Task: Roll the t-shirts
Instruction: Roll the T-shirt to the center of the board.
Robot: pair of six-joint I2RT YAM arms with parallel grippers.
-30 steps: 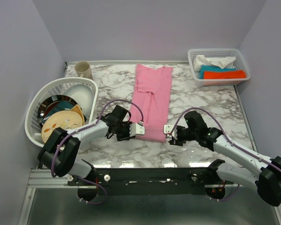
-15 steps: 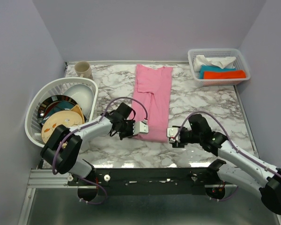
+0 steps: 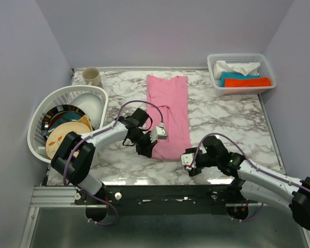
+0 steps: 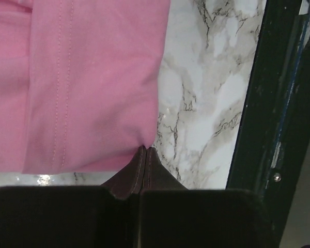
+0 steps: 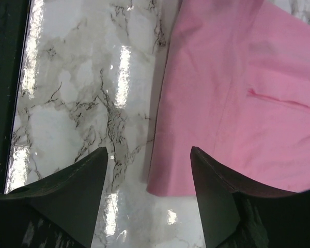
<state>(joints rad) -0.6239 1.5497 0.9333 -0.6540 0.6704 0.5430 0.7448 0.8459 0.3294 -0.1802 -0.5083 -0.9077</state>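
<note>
A light-pink t-shirt (image 3: 170,111), folded into a long strip, lies on the marble table from the back to the front. My left gripper (image 3: 152,152) is at its near-left corner. In the left wrist view the gripper (image 4: 145,150) is shut, its tips pinching the very corner of the t-shirt (image 4: 93,77). My right gripper (image 3: 186,156) sits low at the near-right corner. In the right wrist view it (image 5: 147,150) stands open, with the t-shirt (image 5: 237,77) corner lying flat on the table between the fingers, touching neither.
A white dish basket (image 3: 39,124) with plates and a bowl stands at the left, a beige cup (image 3: 92,76) behind it. A white basket (image 3: 214,72) of folded cloths sits back right. The black front rail (image 3: 160,194) runs just below both grippers.
My left gripper has closed on the shirt's near-left corner and the shirt has shifted slightly. My right gripper has drawn back toward the front edge and opened wider.
</note>
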